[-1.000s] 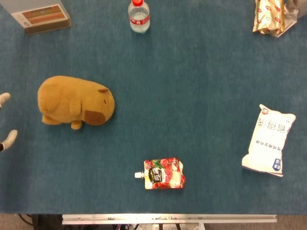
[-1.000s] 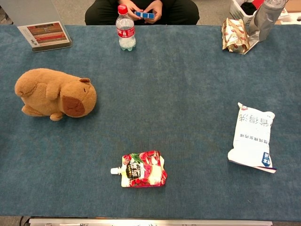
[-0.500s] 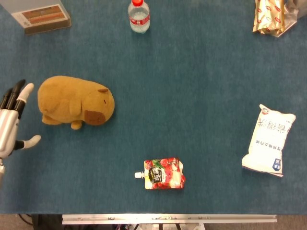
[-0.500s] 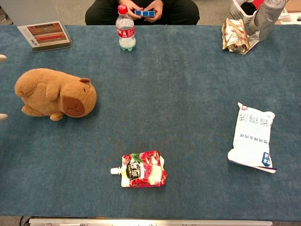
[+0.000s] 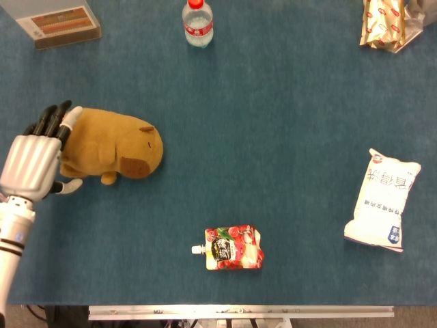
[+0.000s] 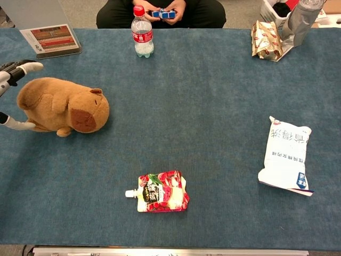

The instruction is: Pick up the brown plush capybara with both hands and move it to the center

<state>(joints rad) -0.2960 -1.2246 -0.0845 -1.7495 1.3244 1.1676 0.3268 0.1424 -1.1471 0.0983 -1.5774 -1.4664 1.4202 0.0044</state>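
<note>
The brown plush capybara (image 5: 113, 145) lies on the blue table at the left, its snout pointing right; the chest view shows the capybara (image 6: 64, 105) too. My left hand (image 5: 37, 160) is at its rear end, fingers spread, with fingertips (image 5: 63, 116) over the back and the thumb by the belly. In the chest view only part of the left hand (image 6: 11, 80) shows at the left edge, its fingers on either side of the plush's rump. It holds nothing. My right hand is out of both views.
A water bottle (image 5: 198, 24) stands at the far edge, a framed card (image 5: 59, 24) at far left. A red drink pouch (image 5: 233, 249) lies near the front middle, a white bag (image 5: 382, 199) at the right, snack packets (image 5: 384, 24) at far right. A person (image 6: 162, 12) sits behind the table.
My left hand has come in from the left edge and reached the capybara's rear, fingers now around its rump. The plush has not moved.
</note>
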